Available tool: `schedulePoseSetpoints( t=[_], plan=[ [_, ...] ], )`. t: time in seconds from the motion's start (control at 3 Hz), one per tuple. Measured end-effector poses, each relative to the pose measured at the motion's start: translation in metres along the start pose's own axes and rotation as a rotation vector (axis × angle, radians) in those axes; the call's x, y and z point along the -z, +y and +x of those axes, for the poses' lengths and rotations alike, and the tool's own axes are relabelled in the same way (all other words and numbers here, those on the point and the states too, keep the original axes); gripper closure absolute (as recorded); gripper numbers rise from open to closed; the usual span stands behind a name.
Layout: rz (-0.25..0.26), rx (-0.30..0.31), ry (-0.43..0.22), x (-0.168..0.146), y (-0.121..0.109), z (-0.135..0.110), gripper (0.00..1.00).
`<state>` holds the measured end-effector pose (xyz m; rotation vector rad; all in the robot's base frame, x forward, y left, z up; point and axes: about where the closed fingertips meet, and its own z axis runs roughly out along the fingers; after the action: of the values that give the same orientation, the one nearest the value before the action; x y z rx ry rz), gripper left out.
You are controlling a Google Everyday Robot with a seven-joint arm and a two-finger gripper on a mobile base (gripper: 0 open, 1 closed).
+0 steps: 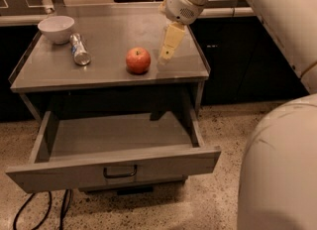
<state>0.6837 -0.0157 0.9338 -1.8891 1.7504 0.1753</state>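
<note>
A white arm [277,21], smooth and rounded like moulded plastic, sweeps in from the upper right of the frame. A bulging white shell [280,174] fills the lower right corner and is cut off by the frame edges.

The bench [104,33] is a grey metal cabinet with a dull, slightly reflective top and a low raised lip along its sides. Below it a wide, shallow drawer [119,135] stands pulled out, its inside bare grey sheet metal. A dark loop handle [119,172] sits on its front panel. The floor [223,125] is pale speckled terrazzo. Black cables [29,214] curl across it at the lower left, running out of frame.

A white round bowl [56,28] sits in the upper left of the bench top. The cream-coloured pincer [166,55] hangs tip-down over the right part of the top, just right of the apple and apart from it. It reads as one flat tapered slab, so whether it is open or closed cannot be told. The apple [138,60], red and glossy, rests near the middle of the front edge. A silvery can [79,49] lies on its side beside the bowl, its label unreadable.
</note>
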Motion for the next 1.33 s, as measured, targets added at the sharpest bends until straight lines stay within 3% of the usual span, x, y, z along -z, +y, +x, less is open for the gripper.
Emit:
schedulePoseSetpoints(
  t=[0.33, 0.67, 1.0, 1.33],
  plan=[
    [-0.025, -0.028, -0.125, -0.019, -0.003, 0.001, 0.00],
    [-0.081, -0.076, -0.407, -0.054, -0.014, 0.000, 0.00],
    [-0.211, -0.125, -0.642, -0.096, -0.013, -0.015, 0.00],
    [-0.225, -0.147, -0.673, -0.108, -0.016, -0.010, 0.00]
  ],
)
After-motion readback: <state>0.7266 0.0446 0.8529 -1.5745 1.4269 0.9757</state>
